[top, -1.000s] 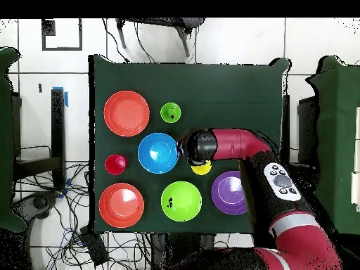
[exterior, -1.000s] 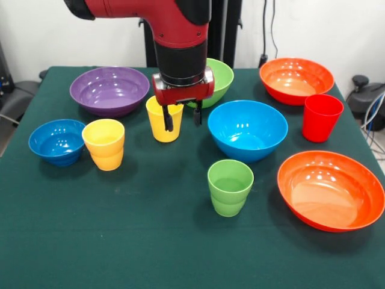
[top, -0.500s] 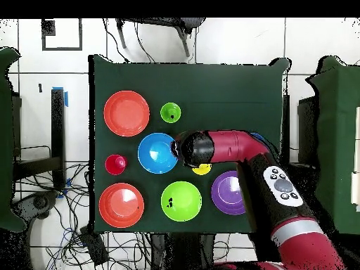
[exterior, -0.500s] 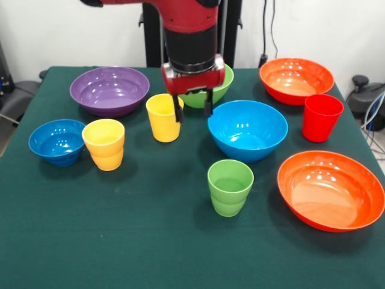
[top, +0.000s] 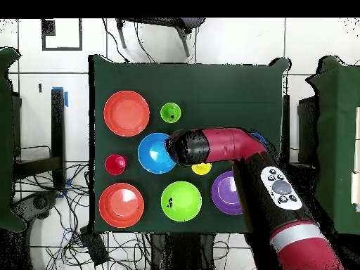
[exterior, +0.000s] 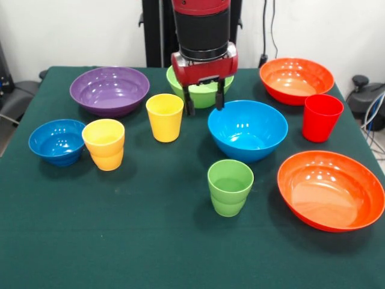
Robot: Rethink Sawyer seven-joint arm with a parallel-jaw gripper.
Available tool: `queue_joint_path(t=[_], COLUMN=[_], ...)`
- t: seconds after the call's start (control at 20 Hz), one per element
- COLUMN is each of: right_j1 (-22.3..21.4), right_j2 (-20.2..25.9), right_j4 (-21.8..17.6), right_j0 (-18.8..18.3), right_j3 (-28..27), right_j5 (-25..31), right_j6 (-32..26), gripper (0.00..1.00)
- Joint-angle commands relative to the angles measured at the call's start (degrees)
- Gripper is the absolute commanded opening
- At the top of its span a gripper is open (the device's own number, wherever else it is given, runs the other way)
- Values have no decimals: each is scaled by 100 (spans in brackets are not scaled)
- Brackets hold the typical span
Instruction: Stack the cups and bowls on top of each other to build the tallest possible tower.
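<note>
Bright even indoor light; soft shadows under bowls; white glare spots on light-blue bowl (exterior: pixel 247 129); focus sharp.

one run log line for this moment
end effector: open, empty | position: between yellow cup and light-blue bowl | tower: not started

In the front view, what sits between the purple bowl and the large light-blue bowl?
The plain yellow cup stands between the purple bowl and the light-blue bowl; the open gripper hangs between cup and light-blue bowl.

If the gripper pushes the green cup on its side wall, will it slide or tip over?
The green cup looks glossy and narrows below a stepped waist, so a high push would probably tip it. The cloth-covered table likely resists sliding. It seems light, hollow plastic.
</note>
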Motion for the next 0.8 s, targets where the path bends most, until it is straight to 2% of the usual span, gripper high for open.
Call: queue_joint_path(t=[0.05,0.3,0.8], right_j1=[401,644,975], right_j2=[459,131,-5], right_j4=[-295,-675,-941], right_j0=[-69,166,193], right_j3=[66,-244,-427], right_j5=[-125,-274,-389], right_j6=[-521,-355,-163], gripper=[100,100,100])
